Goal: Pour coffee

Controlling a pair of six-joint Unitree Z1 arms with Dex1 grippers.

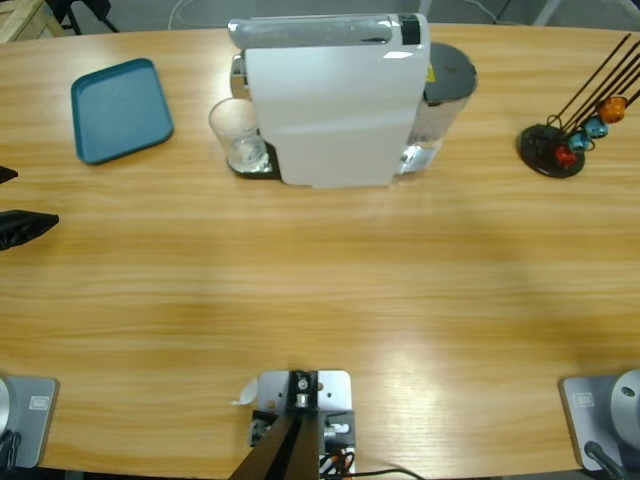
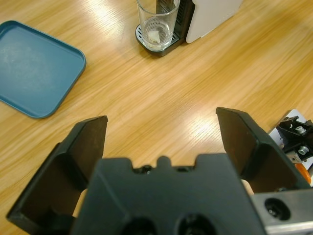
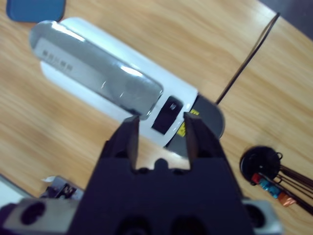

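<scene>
Left gripper (image 2: 161,129): my jaws stand spread wide with nothing between them, hovering over bare table at the left side; in the high view only black tips (image 1: 22,228) show at the left edge.
Right gripper (image 3: 161,132): my jaws sit close together with a narrow gap and grip nothing; they look down from above onto the machine's top. This gripper does not show in the high view.
Coffee machine (image 1: 335,100): white body, silver lever along its top, at the far middle of the table; a grey water tank (image 1: 447,75) is attached at its right.
Glass (image 1: 238,133): clear, upright, on the machine's black drip tray (image 1: 255,168) at the machine's left side, just beside the white body.
Coffee: I see no clear amber layer in the glass; its bottom looks pale, and I cannot tell if any liquid lies there.
Blue tray (image 1: 120,108): flat on the table, far left, apart from the glass.
Capsule stand (image 1: 552,150): black base with thin rods at the far right, holding orange, blue and red capsules (image 1: 594,128).
Table (image 1: 330,290): wooden.
</scene>
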